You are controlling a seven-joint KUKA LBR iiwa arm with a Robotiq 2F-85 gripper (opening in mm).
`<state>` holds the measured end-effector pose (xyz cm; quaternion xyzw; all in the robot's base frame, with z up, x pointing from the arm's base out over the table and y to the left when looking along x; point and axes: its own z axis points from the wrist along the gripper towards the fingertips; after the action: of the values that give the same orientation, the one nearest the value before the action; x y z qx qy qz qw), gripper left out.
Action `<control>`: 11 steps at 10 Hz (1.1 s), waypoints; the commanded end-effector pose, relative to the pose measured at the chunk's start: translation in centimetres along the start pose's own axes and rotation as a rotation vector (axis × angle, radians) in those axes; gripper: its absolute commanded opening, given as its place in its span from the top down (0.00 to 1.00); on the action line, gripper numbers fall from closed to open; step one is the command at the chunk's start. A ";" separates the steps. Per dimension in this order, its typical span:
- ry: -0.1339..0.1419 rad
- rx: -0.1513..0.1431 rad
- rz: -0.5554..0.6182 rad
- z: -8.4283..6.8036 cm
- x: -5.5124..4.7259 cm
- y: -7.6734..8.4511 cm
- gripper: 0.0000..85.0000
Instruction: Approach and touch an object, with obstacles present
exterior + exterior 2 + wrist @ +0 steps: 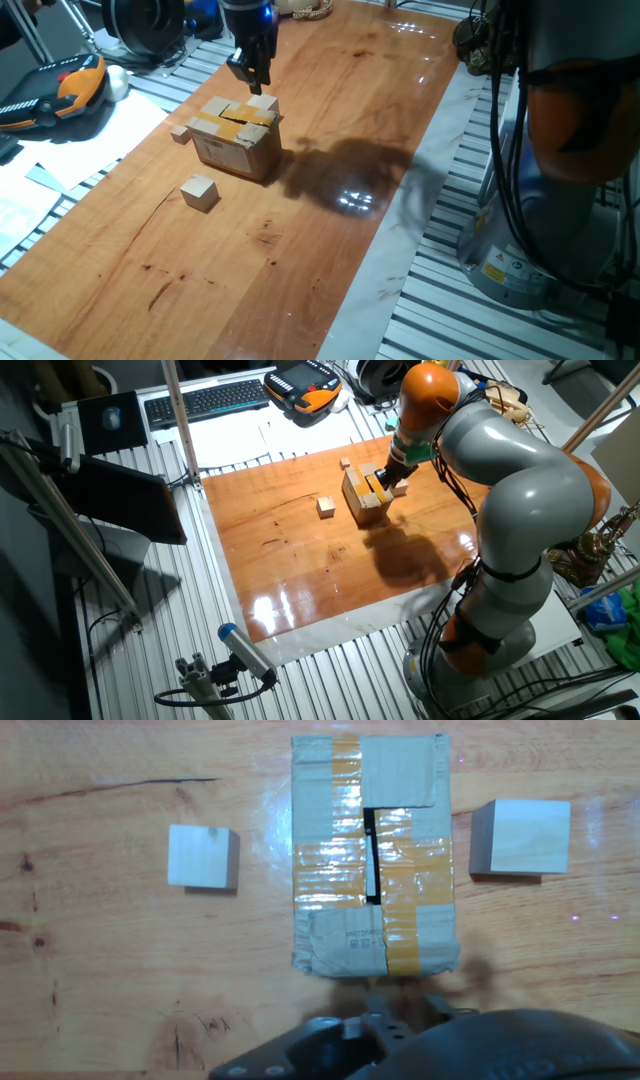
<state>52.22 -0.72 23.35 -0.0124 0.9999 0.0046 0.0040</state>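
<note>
Gripper (pixel 256 76) hangs just above the far end of the taped cardboard box (pixel 237 141), holding nothing; the fingers are partly apart. My guess is it's that high so it clears the box; 3 wooden cubes sit around it: one (pixel 263 104) near the fingers, a small one (pixel 180 133) beside the box, another (pixel 200 192) out front.
</note>
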 end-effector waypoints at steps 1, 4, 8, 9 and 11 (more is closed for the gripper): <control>0.000 0.002 0.003 0.1 -0.1 -0.1 1.00; -0.003 0.006 0.001 0.4 -0.6 -0.7 1.00; -0.003 0.003 -0.017 0.8 -1.6 -2.0 1.00; 0.000 0.000 -0.013 0.9 -1.8 -2.5 1.00; -0.003 0.003 0.004 1.3 -2.3 -3.0 1.00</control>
<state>54.59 -3.73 21.98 -0.0087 0.9999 0.0026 0.0060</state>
